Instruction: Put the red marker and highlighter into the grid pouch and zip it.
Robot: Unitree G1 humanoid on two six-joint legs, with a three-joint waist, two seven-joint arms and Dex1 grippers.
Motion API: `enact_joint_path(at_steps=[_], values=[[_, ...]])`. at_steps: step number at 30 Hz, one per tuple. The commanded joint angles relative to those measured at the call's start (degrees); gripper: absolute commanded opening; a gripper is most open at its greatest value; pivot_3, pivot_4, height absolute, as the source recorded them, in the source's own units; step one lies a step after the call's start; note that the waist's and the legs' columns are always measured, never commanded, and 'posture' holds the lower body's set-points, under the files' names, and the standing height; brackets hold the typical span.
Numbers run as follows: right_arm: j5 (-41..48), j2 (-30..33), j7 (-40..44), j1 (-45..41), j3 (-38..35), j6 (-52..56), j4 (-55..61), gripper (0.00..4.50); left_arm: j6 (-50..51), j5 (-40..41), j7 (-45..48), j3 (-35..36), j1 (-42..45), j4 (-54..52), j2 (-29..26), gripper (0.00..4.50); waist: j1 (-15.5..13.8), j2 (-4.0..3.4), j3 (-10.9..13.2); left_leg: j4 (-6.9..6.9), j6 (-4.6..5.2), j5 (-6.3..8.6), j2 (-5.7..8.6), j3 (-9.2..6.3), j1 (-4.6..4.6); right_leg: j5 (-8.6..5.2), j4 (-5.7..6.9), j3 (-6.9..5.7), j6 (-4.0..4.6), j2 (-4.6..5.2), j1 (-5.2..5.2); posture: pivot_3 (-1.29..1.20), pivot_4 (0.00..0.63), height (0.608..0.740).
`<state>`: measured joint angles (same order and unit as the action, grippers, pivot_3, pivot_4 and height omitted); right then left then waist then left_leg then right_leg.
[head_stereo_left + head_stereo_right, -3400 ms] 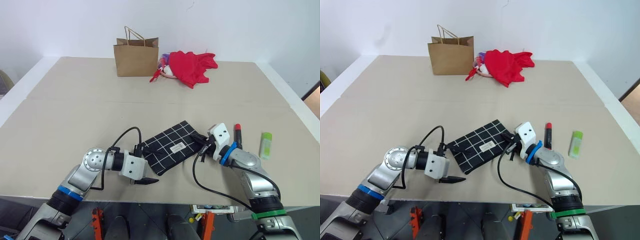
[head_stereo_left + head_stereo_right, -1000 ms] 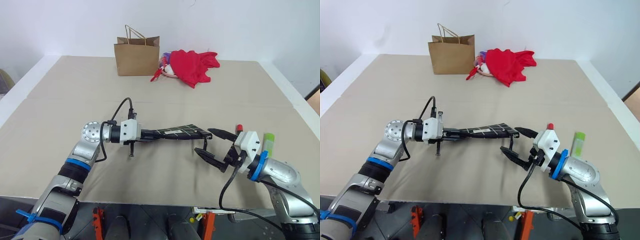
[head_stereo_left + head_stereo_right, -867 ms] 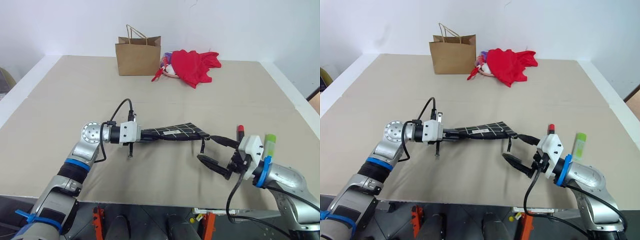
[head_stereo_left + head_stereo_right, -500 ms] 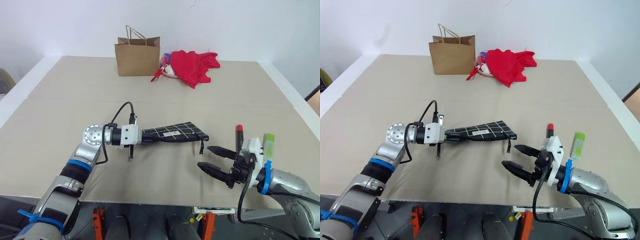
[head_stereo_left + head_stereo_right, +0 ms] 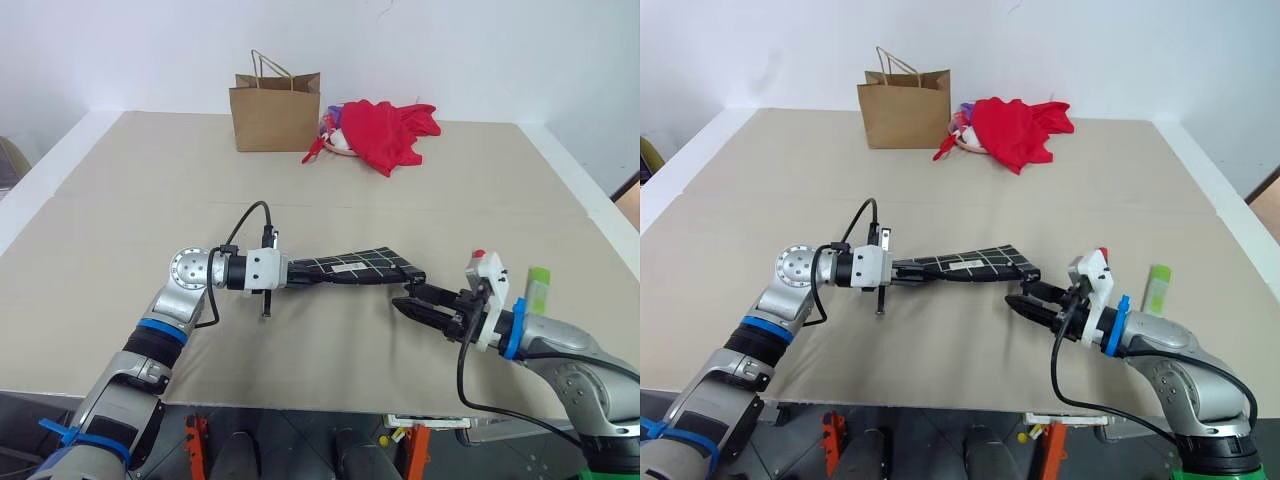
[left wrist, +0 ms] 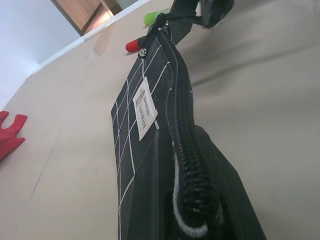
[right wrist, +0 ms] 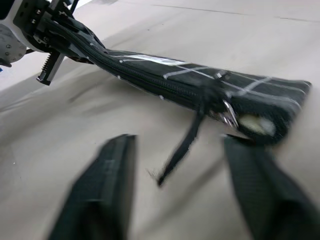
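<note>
While your left gripper (image 5: 292, 279) holds the grid pouch (image 5: 352, 268) by one end, fingers clamped shut on the fabric, the pouch hangs lifted off the bench (image 5: 130, 210), stretched out level toward your right side with its zipper edge facing you. Your right gripper (image 5: 418, 302) sits just beside the pouch's far end, fingers partly open and holding nothing; from the right wrist view the zipper pull (image 7: 184, 145) dangles between the two fingers (image 7: 102, 187) without either touching it. The red marker (image 5: 479, 254) and the highlighter (image 5: 532, 290) lie on the bench beyond your right wrist, the marker mostly hidden behind it, both outside the pouch. You appear to be on the opening step: the zipper looks closed along its length, so nothing can go in yet. Next you'll likely need to pinch that loose pull strap and draw it along the teeth toward your left gripper, keeping the left grip firm so the fabric stays taut. The strap is thin and swings freely, so close slowly and make sure it is caught before pulling.
</note>
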<state>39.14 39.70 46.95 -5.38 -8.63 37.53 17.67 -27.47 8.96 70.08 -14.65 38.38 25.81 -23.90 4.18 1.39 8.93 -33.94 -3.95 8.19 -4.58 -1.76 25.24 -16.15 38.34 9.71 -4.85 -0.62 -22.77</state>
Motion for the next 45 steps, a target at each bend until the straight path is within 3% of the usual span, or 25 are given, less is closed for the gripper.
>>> enact_joint_path(at_steps=[1, 2, 5, 15, 18, 30, 37, 45], values=[[-0.53, 0.09, 0.11, -1.4, 1.27, 0.23, 1.11, 1.05, -0.07, 0.6, -0.67, 1.03, 0.31, -2.3, 0.21, 0.0, 0.0, 0.0, 0.0, 0.0, 0.0, 0.0, 0.0, 0.0, 0.0, 0.0, 0.0, 0.0, 0.0, 0.0, 0.0, 0.0, 0.15, 0.74], [-0.82, 0.2, 0.19, -1.75, 1.8, 0.35, 1.18, 0.62, -0.05, 0.55, -0.74, 1.0, 0.32, -2.33, 0.31, 0.0, 0.0, 0.0, 0.0, 0.0, 0.0, 0.0, 0.0, 0.0, 0.0, 0.0, 0.0, 0.0, 0.0, 0.0, 0.0, 0.0, 0.15, 0.74], [-1.32, 0.39, 0.5, -2.85, 2.89, 0.69, 1.31, 0.08, -0.08, 0.33, -0.93, 0.86, 0.25, -2.49, 0.59, 0.0, 0.02, 0.0, 0.0, -0.01, 0.0, 0.0, 0.0, 0.0, 0.0, 0.01, 0.0, 0.0, 0.0, 0.0, -0.01, 0.0, 0.15, 0.74], [-3.48, 1.66, 3.28, -5.48, 6.28, 0.68, 1.83, 0.08, -0.84, -0.64, -1.62, 0.1, -0.61, -3.24, 1.12, 0.0, 0.0, 0.0, 0.0, -0.01, 0.0, 0.0, 0.0, -0.01, 0.01, 0.0, 0.0, -0.01, 0.0, 0.0, -0.01, 0.0, 0.15, 0.74], [-5.46, 2.29, 4.51, -7.04, 10.19, 0.72, 3.34, 0.08, -0.64, -0.63, -2.01, 0.09, -0.74, -3.78, 1.55, 0.0, 0.03, 0.0, 0.0, -0.01, 0.0, 0.0, 0.0, -0.01, 0.01, 0.0, 0.0, -0.01, 0.0, 0.0, -0.01, 0.0, 0.15, 0.74], [-9.0, -2.34, 3.57, -15.54, 16.57, 1.78, 2.59, 0.08, -2.22, -1.89, -2.93, -0.77, -0.14, -3.12, 3.07, 0.0, 0.02, 0.0, 0.0, -0.02, -0.01, 0.0, 0.0, -0.02, 0.02, 0.01, 0.01, -0.03, 0.0, 0.0, -0.02, 0.0, 0.15, 0.74], [-9.27, -2.6, 3.24, -14.98, 15.48, 2.28, 2.92, 0.08, -1.97, -1.84, -3.15, -0.27, -0.39, -3.49, 3.01, 0.0, 0.01, 0.0, 0.0, -0.01, -0.01, 0.0, 0.0, -0.03, 0.03, 0.0, 0.01, -0.04, 0.0, -0.01, -0.02, 0.0, 0.15, 0.74], [-10.37, 1.78, 3.41, -6.92, 9.27, -1.47, 4.92, 0.08, 0.95, 0.12, -2.73, 1.4, -1.09, -3.14, 0.85, 0.0, -0.05, 0.0, 0.0, -0.01, -0.01, 0.0, 0.0, -0.04, 0.06, -0.02, 0.01, -0.06, -0.02, 0.0, -0.02, 0.0, 0.15, 0.74]])
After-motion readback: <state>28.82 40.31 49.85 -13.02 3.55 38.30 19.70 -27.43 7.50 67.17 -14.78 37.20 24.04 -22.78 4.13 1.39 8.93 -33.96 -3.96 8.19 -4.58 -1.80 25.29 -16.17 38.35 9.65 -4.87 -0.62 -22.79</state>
